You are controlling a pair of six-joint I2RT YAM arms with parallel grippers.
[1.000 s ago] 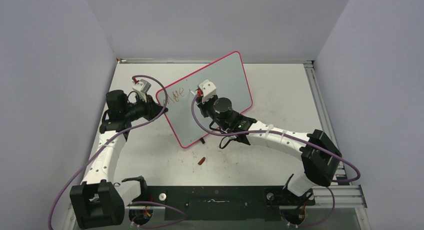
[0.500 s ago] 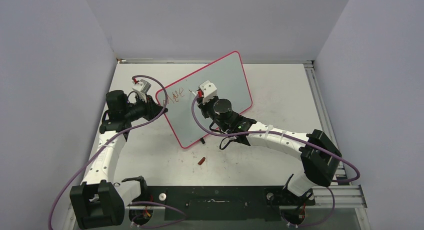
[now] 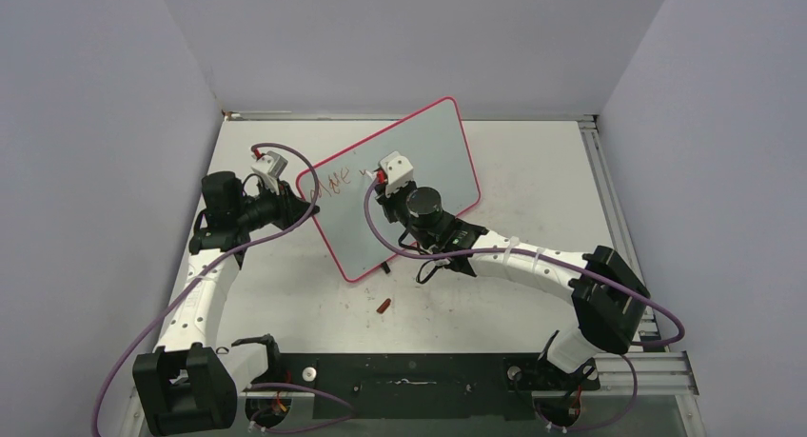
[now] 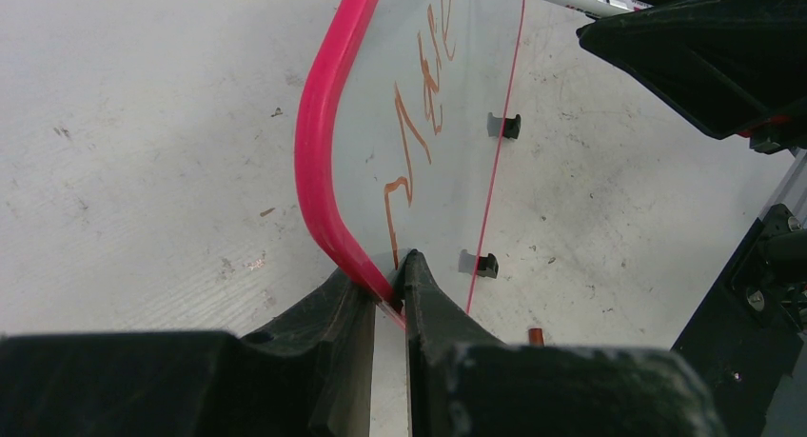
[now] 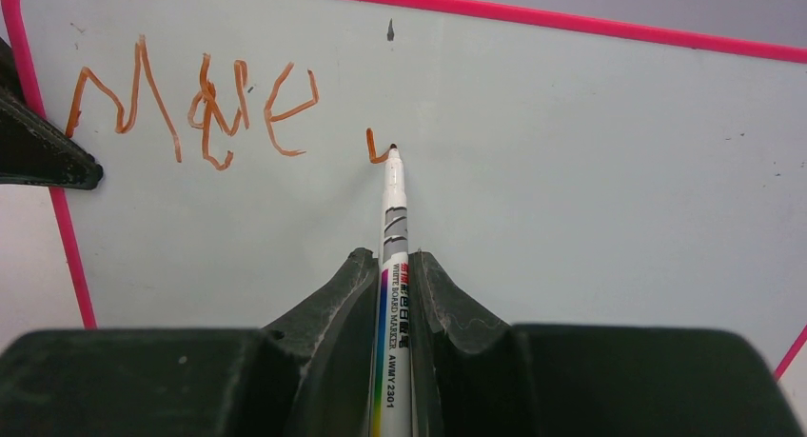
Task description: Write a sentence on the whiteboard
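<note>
Grey walls surround a scuffed white table [image 3: 542,170], where the pink-rimmed whiteboard [image 3: 438,151] stands near the middle. Its sentence [image 5: 190,99], shaky orange-brown, reads "Move" plus one small stroke. The left gripper [image 4: 388,283] pinches the board's rim; the right gripper [image 5: 395,266] clamps a marker [image 5: 393,218], tip touching that stroke.

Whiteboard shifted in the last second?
No. The whiteboard keeps its lower corner at the same spot above the loose red cap; the left gripper clamps its rim.
</note>
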